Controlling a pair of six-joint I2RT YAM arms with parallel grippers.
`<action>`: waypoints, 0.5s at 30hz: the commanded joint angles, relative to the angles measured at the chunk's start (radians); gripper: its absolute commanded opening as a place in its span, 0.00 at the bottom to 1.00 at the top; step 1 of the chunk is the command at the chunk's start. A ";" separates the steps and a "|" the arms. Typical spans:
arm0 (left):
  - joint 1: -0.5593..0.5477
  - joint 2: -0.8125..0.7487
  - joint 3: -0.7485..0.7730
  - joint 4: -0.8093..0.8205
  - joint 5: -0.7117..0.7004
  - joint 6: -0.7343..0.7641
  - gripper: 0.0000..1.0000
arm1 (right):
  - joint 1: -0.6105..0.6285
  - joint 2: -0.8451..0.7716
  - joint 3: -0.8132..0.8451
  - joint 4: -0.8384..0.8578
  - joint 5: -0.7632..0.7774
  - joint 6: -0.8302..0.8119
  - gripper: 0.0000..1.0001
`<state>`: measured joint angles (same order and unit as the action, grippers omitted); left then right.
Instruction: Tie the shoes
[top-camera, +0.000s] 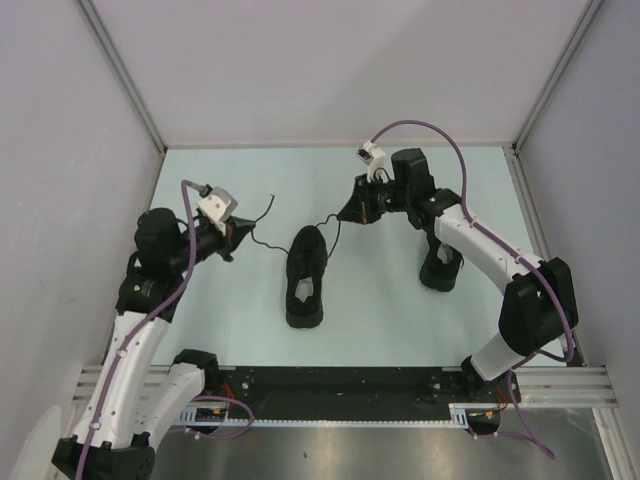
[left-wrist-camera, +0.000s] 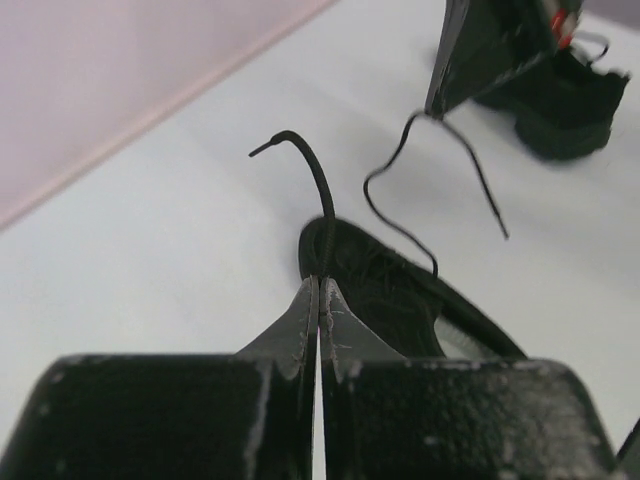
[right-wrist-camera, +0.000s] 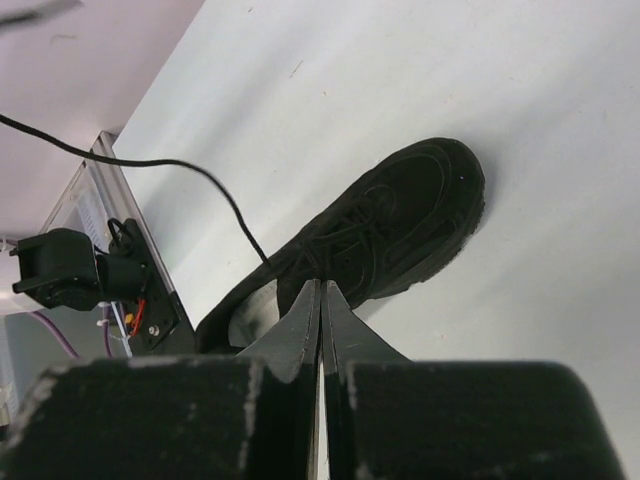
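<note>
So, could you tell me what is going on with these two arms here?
The arms are working on a black sneaker that lies on the table between them. The left gripper is shut on one lace, the right gripper on the other lace, both laces drawn out sideways. No bow shows yet.

Mid-way across the pale flat bench: all-black low-top lace-up sneaker, toe toward the far wall, heel toward the near edge. Left of the toe, left pincer, clamped on one thin black lace. Right of and behind the toe, right pincer, clamped on the second thin black lace.
</note>
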<state>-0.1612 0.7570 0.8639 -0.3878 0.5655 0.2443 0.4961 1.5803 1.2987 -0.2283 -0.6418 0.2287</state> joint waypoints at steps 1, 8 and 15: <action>0.003 0.007 0.118 0.096 0.079 -0.086 0.00 | -0.001 -0.008 0.030 0.015 -0.015 0.027 0.00; 0.003 -0.057 0.113 0.041 0.200 -0.034 0.00 | -0.013 0.050 0.073 0.136 -0.038 0.171 0.00; 0.003 -0.136 0.089 -0.085 0.269 0.067 0.00 | 0.059 0.202 0.192 0.288 -0.093 0.396 0.00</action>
<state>-0.1612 0.6571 0.9611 -0.4137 0.7528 0.2367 0.4995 1.7031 1.3884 -0.0772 -0.6899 0.4728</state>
